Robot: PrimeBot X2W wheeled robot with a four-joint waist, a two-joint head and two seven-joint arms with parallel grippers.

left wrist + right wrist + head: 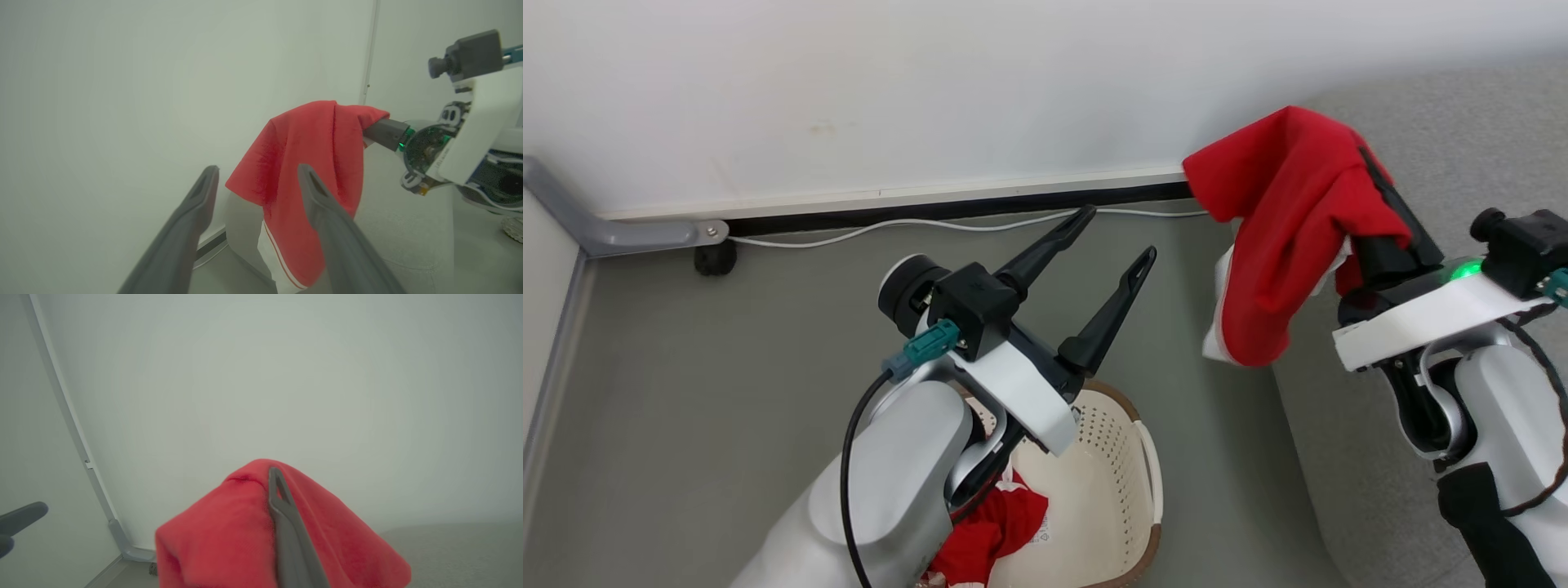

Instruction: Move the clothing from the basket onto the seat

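- The grey floor (727,392) meets the wall along its far edge.
- A cream perforated basket (1094,482) stands at its near edge, near the sofa but apart from it.
- The grey sofa (1347,457) sits on its right side.
- A white cable (849,233) lies along the far edge.
- A small black wheel (716,259) rests by the far left corner.

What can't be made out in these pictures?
- Basket: head view, left arm covers its left side, the bottom edge cuts it; how much red cloth is inside is unclear.
- Right gripper's fingers: clothing drapes over them; right wrist view bares one.
- Seat: head view, right edge and right arm cut it off.
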